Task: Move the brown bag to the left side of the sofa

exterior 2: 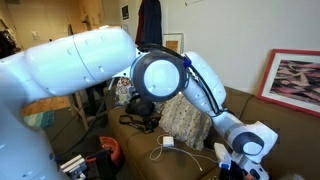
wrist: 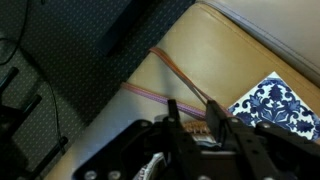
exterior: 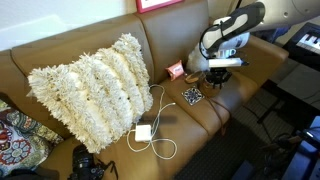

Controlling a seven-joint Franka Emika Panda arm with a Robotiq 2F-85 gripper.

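The sofa is caramel-brown leather and also shows in another exterior view and the wrist view. My gripper hovers just above the right end of the seat, near the front edge. In the wrist view the fingers are partly open over a tan woven piece of the brown bag. Its thin striped handles stretch away over the seat. Most of the bag is hidden by the fingers. In an exterior view the gripper is low at the right; the bag cannot be made out there.
A shaggy cream pillow fills the seat's middle. A white charger with its cable lies at the front. A dark patterned square sits next to the gripper. A small reddish object lies by the backrest. A camera and a keyboard stand nearby.
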